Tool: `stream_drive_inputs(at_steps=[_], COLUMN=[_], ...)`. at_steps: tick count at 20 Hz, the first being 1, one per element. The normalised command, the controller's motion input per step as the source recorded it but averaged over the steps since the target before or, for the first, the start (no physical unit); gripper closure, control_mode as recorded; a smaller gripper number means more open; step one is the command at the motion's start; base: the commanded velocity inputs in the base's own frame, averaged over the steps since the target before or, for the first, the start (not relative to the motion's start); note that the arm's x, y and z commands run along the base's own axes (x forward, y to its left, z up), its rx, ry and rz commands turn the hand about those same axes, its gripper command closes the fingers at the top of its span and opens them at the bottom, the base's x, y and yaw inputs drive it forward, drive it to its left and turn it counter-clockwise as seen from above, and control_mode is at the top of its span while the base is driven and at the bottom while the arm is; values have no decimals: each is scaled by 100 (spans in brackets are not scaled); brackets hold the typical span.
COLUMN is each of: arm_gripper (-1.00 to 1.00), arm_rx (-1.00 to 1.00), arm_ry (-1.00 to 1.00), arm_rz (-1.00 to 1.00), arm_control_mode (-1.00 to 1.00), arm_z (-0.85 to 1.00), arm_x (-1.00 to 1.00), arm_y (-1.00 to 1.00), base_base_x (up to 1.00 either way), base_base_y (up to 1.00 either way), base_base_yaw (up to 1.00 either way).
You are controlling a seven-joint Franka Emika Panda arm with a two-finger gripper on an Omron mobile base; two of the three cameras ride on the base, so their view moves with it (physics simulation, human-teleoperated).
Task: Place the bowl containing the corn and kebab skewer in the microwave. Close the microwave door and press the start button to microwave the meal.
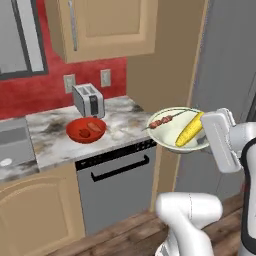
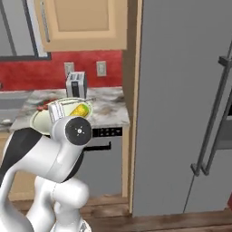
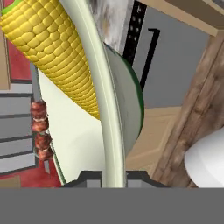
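Cream bowl [image 1: 172,131]: held in the air off the desk, its rim pinched between the two fingers of the pincer [image 3: 114,178]; in the hand view the rim runs straight up from the fingertips.
Pincer state: narrow, clamped on the bowl's rim at the bowl's right edge in the left base view.
Corn [image 1: 190,129]: yellow cob lying inside the bowl, on the part nearest the pincer, slanting across it.
Kebab skewer [image 1: 161,121]: thin stick with dark red-brown chunks, inside the bowl on the side farther from the pincer, beyond the corn.
Desk [image 1: 55,135]: marbled grey-white top, lying beyond the bowl and away from the pincer.
Red bowl [image 1: 86,130]: on the desk with red pieces in it, well apart from the pincer, past the held bowl.
Toaster [image 1: 88,100]: silver, upright at the red wall, just behind the red bowl.
Dishwasher [image 1: 117,181]: grey front with a black handle, under the desk edge, lower than the pincer.
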Motion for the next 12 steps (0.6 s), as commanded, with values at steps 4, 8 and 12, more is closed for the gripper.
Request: stream_drive_inputs(at_steps=[4,8,12], arm_gripper=[100,100,100], arm_rx=[0,0,0], arm_ry=[0,0,0], arm_rz=[0,0,0], arm_control_mode=[100,100,100], arm_z=[0,0,0], arm_x=[0,0,0], arm_y=[0,0,0], base_base_x=[-21,-22,-31], base_base_y=[-2,-2,-3], base_base_yaw=[-69,-70,-69])
